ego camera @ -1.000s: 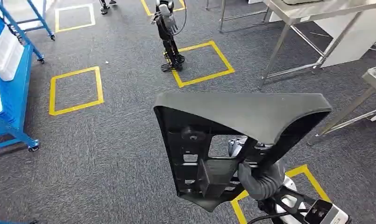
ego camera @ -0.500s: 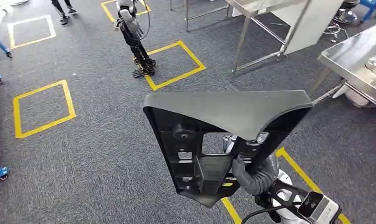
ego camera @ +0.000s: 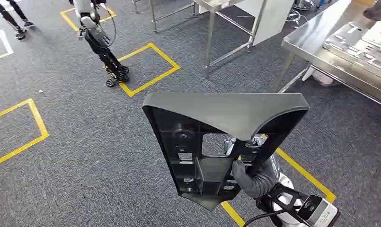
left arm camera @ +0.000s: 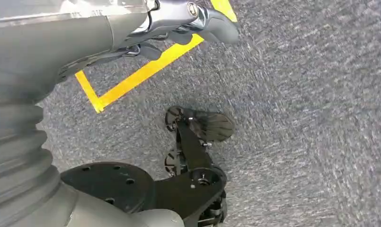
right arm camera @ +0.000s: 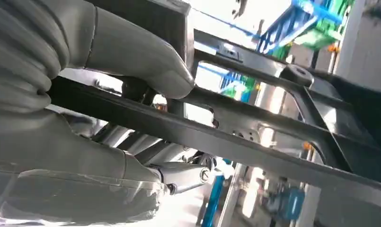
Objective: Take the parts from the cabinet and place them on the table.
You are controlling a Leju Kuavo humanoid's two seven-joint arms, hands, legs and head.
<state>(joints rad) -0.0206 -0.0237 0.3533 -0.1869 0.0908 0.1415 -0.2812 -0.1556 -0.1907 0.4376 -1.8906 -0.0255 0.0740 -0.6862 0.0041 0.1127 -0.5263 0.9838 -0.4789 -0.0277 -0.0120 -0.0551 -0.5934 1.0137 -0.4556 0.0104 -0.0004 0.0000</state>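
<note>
Black plastic part (ego camera: 217,142) sits nearest, held up in front of the body by your right hand (ego camera: 252,177), fingers (right arm camera: 136,61) wrapped tight round an inner rib (right arm camera: 217,137). Keep that grip firm and the part level while you walk it over; it looks bulky and hides the floor ahead. Left hand (left arm camera: 179,23) hangs low over the grey carpet (left arm camera: 311,118), fingers open and holding nothing. Steel table (ego camera: 321,52) lies further off to your right; approach squarely, watch its legs.
</note>
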